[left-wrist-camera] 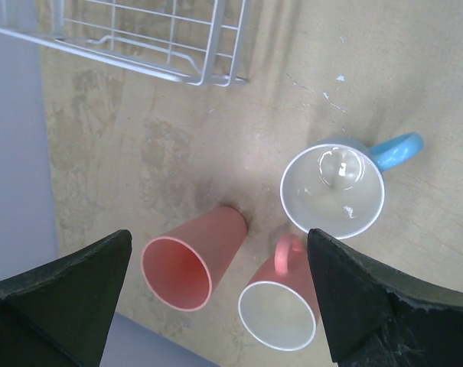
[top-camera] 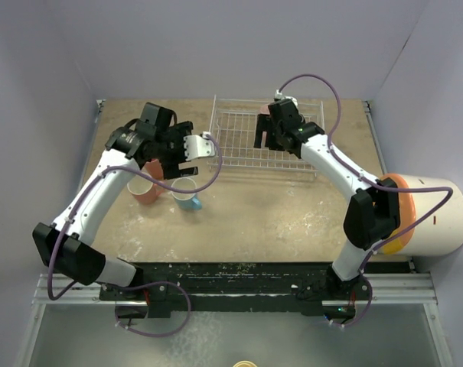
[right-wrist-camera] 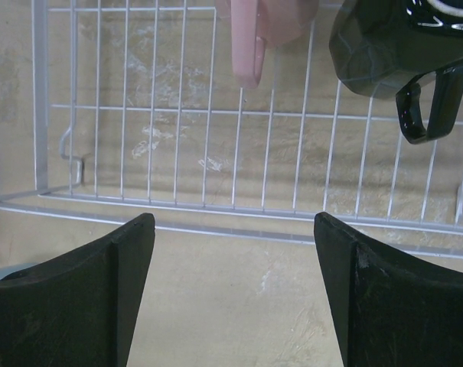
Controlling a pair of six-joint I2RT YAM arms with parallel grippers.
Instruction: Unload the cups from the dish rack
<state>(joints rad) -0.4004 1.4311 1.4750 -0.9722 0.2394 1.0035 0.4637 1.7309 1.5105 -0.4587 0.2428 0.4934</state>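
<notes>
Three cups stand on the table left of the dish rack: a pink cup, a pink mug with a handle and a light blue mug. In the top view they show as pink cups and the blue mug. My left gripper is open and empty above the two pink cups. A pink mug and a black mug are in the rack. My right gripper is open and empty, above the rack.
A big white cylinder with an orange end lies at the table's right edge beside my right arm. Purple-grey walls close in the left, back and right. The rack's corner is close to the left gripper.
</notes>
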